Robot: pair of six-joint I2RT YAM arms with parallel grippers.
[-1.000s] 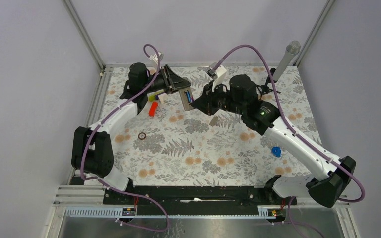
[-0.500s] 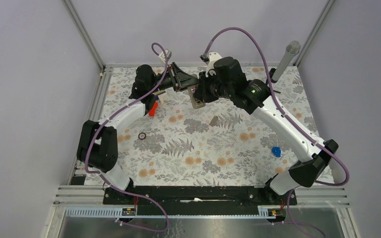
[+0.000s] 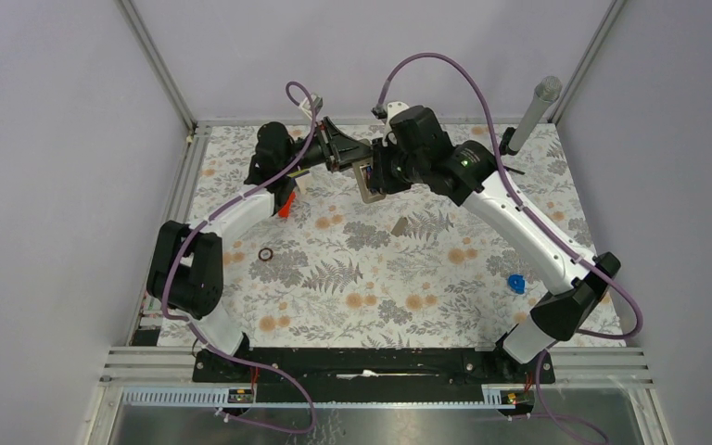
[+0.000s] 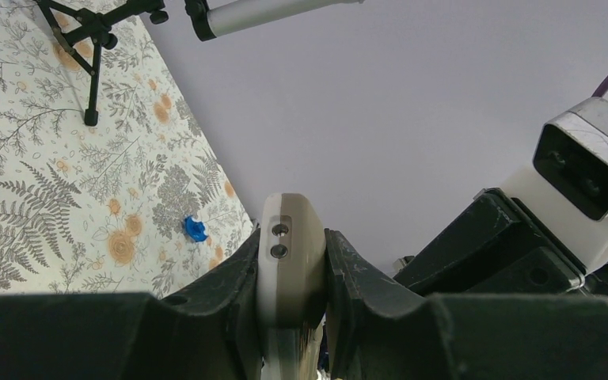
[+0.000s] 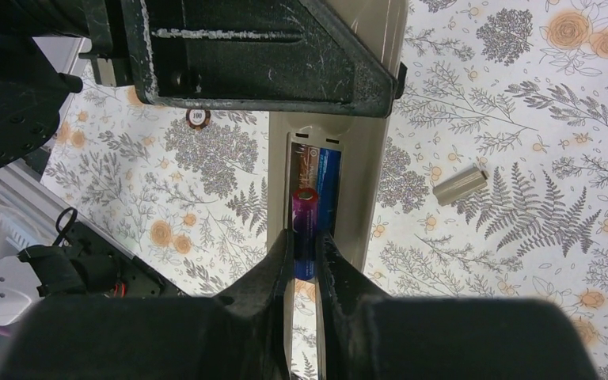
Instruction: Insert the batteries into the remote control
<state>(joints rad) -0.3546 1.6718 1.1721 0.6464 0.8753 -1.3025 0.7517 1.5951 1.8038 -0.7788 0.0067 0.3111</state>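
Note:
My left gripper (image 3: 341,153) is shut on the remote control (image 3: 367,182), holding it above the back of the table; its rounded end shows between the fingers in the left wrist view (image 4: 289,253). In the right wrist view the remote's grey-tan back (image 5: 368,166) faces the camera with the recess open. One blue battery (image 5: 330,178) lies in the recess. My right gripper (image 5: 305,247) is shut on the other battery (image 5: 305,218), which sits at the recess beside the first. My right gripper also shows in the top view (image 3: 377,173).
The flat grey cover piece (image 3: 400,225) lies on the floral mat below the remote, also in the right wrist view (image 5: 459,184). An orange-red block (image 3: 286,204), a small ring (image 3: 265,254), a blue lumpy object (image 3: 515,284) and a grey pole on a tripod (image 3: 528,116) stand around.
The left arm rose slightly, carrying the remote with it, and the right gripper came down slightly. The right gripper closed in on the remote's recess. Little differs from half a second ago.

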